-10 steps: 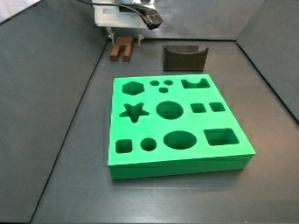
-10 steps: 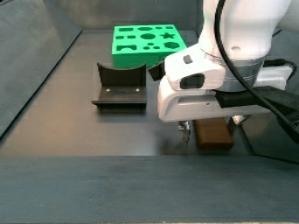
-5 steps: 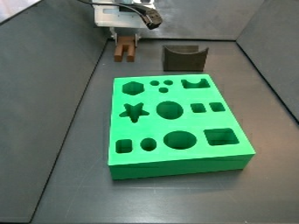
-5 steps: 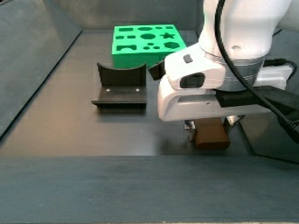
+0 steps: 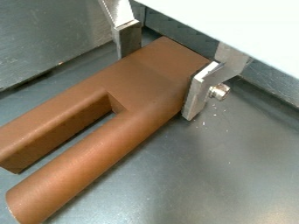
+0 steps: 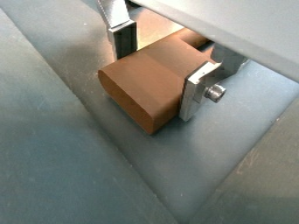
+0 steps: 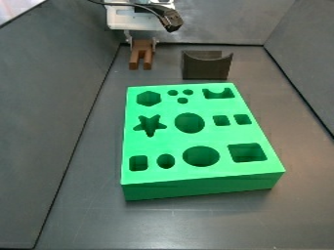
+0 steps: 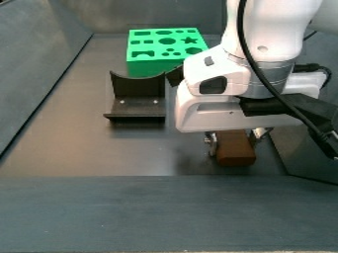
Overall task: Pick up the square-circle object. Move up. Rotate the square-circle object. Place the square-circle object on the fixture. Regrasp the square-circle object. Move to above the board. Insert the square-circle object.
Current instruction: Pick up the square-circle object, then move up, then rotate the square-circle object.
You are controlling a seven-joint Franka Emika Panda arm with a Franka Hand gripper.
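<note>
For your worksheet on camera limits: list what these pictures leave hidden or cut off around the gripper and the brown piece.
- Gripper: body cut off by the frame edge in both wrist views.
- Square-circle object: top hidden by the gripper housing in a side view.
- Fixture and board: outside both wrist views.

Gripper (image 5: 163, 68) is low near the floor, jaws closed onto the solid end of the square-circle object (image 5: 111, 114), one silver finger plate (image 5: 208, 87) flat against each side in both wrist views. In a side view the arm comes down from above with the white wrist housing directly over the gripper (image 8: 232, 141). Fingers point straight down, no visible tilt.
</note>
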